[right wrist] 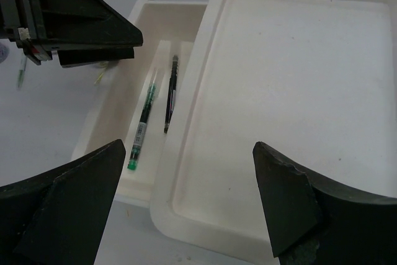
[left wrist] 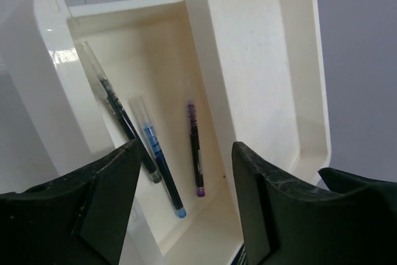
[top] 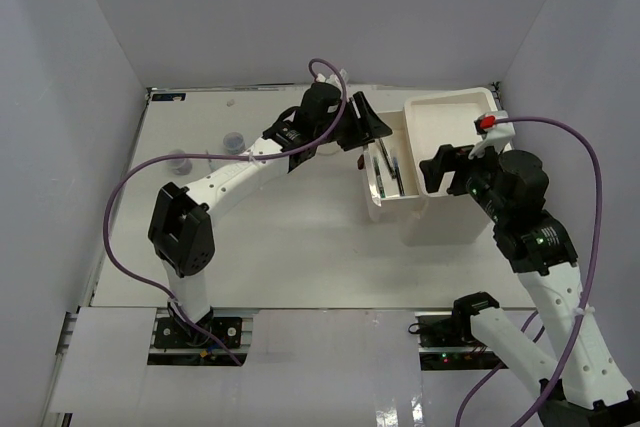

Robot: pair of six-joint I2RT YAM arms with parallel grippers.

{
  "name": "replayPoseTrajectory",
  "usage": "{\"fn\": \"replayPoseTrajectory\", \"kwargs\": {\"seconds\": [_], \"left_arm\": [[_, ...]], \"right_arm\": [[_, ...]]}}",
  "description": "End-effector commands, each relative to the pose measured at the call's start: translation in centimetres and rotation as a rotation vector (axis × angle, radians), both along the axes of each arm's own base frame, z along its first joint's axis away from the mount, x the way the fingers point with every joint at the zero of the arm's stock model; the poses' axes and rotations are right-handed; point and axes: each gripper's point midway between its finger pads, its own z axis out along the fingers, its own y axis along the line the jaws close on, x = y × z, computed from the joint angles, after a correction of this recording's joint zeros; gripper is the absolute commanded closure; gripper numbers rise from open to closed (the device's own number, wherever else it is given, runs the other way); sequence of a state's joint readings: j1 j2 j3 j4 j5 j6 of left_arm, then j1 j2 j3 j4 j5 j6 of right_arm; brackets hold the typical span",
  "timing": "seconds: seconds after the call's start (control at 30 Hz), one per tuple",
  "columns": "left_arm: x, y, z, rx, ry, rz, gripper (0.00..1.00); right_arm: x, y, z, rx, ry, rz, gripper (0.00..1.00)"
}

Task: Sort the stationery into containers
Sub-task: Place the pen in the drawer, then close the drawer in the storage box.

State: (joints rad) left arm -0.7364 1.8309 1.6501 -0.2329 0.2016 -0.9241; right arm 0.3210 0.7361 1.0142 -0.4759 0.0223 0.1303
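Observation:
The white organiser (top: pixel 452 100) stands right of centre, its shallow tray top bare. One drawer (top: pixel 392 205) is pulled out to the left and holds several pens (top: pixel 388 171). In the left wrist view I see a dark pen (left wrist: pixel 115 110), a blue pen (left wrist: pixel 159 167) and a purple pen (left wrist: pixel 195 147) in it. My left gripper (top: pixel 368 127) is open and empty just above the drawer (left wrist: pixel 127 48). My right gripper (top: pixel 441 167) is open and empty over the tray's near rim (right wrist: pixel 186 215). Its view shows a green pen (right wrist: pixel 141 130) and a dark pen (right wrist: pixel 170 94) in the drawer.
Two small clear jars (top: pixel 235 140) (top: pixel 180 160) stand on the table at the far left. A thin pen (right wrist: pixel 22 74) lies on the table left of the drawer. White walls close in the table on the left, back and right.

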Motion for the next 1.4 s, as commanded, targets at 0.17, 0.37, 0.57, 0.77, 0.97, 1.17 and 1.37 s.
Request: {"fn": "replayPoseTrajectory", "kwargs": {"seconds": [0.17, 0.37, 0.57, 0.77, 0.97, 1.17, 1.37], "left_arm": [[-0.7, 2.4, 4.4, 0.062, -0.178, -0.014, 0.23], [-0.8, 7.6, 3.9, 0.197, -0.27, 0.0, 0.26], [-0.8, 11.0, 2.4, 0.375, -0.39, 0.007, 0.27], [-0.8, 10.5, -2.5, 0.425, -0.343, -0.057, 0.27], [-0.5, 9.2, -4.2, 0.384, -0.35, -0.093, 0.28], [0.6, 6.9, -3.9, 0.348, -0.382, -0.137, 0.28], [1.0, 4.2, -3.8, 0.337, -0.406, -0.177, 0.28]], "right_arm": [[3.0, -1.7, 1.7, -0.06, -0.003, -0.128, 0.1], [5.5, -2.1, 0.9, -0.13, 0.036, -0.169, 0.1], [7.0, -2.9, -1.1, -0.19, 0.086, -0.204, 0.09], [7.4, -4.1, -3.4, -0.216, 0.143, -0.237, 0.09], [7.1, -2.8, -5.4, -0.222, 0.184, -0.147, 0.1], [6.5, -1.2, -6.3, -0.193, 0.197, -0.055, 0.1], [6.1, -0.3, -7.1, -0.172, 0.215, -0.009, 0.1]]}}
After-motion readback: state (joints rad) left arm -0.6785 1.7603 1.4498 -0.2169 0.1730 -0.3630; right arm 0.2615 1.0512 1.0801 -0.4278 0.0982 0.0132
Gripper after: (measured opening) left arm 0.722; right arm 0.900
